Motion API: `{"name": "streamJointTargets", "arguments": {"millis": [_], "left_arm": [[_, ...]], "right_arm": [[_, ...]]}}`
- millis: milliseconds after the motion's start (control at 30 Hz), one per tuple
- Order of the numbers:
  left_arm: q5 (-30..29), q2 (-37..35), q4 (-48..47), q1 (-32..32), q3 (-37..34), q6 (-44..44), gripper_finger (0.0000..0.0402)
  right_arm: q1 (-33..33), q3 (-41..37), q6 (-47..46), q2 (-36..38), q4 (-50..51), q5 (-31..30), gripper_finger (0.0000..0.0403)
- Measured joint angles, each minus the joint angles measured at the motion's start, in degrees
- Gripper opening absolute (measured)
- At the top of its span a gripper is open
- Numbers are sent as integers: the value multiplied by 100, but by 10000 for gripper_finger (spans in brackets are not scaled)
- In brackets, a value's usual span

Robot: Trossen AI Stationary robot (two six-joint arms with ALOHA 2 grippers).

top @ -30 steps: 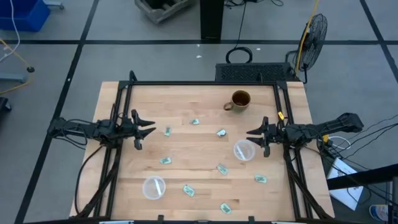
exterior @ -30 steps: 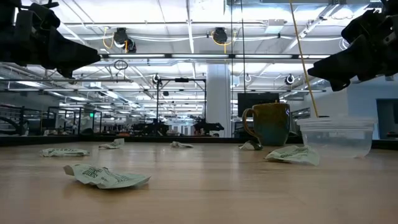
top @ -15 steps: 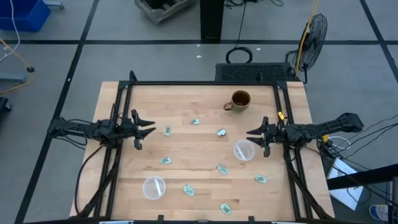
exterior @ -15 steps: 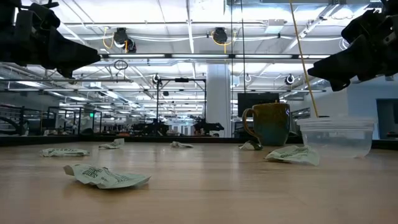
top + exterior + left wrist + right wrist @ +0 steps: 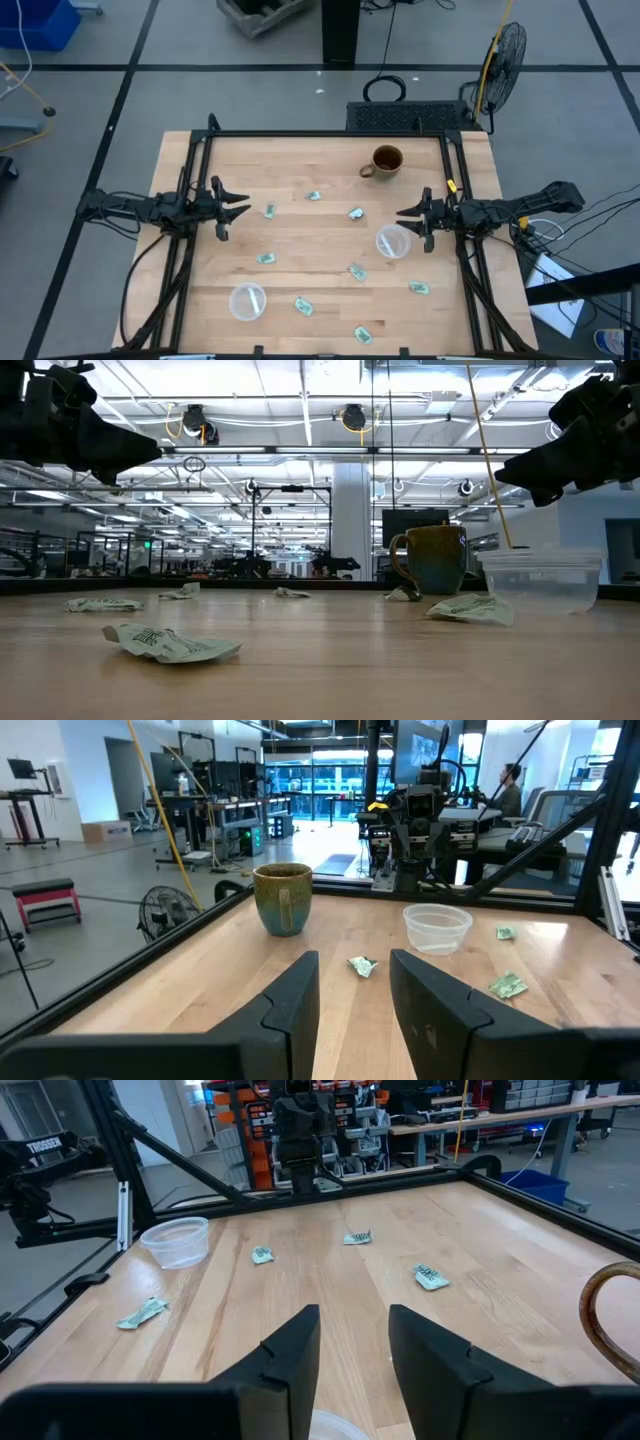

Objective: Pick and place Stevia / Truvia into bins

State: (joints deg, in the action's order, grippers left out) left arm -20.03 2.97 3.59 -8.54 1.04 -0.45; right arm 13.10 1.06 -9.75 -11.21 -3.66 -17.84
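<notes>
Several pale green and white Stevia packets lie flat and scattered on the wooden table, among them one (image 5: 269, 211) just ahead of my left gripper, one (image 5: 355, 213) near my right gripper and one (image 5: 303, 305) by the near cup. Two clear cups stand upright: one (image 5: 393, 241) beside my right gripper, the other (image 5: 247, 301) toward the near-left. My left gripper (image 5: 246, 208) hovers open over the table's left side. My right gripper (image 5: 402, 213) hovers open over the right side. Both are well above the tabletop in the low view, the left (image 5: 110, 448) and the right (image 5: 535, 472).
A brown mug (image 5: 386, 161) with a handle stands near the far edge, right of centre. Black frame rails (image 5: 330, 134) run along the far, left and right sides of the table. Bare wood (image 5: 320, 235) lies between the packets in the middle.
</notes>
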Motion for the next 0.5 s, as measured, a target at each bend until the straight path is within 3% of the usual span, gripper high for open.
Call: {"name": "streamJointTargets", "arguments": {"millis": [300, 500], "left_arm": [[-2, 2, 1, 0, 0, 11, 129], [0, 1, 1, 0, -2, -24, 129]], "right_arm": [[2, 0, 3, -2, -67, 1, 114], [2, 0, -43, 1, -749, -1, 114]]}}
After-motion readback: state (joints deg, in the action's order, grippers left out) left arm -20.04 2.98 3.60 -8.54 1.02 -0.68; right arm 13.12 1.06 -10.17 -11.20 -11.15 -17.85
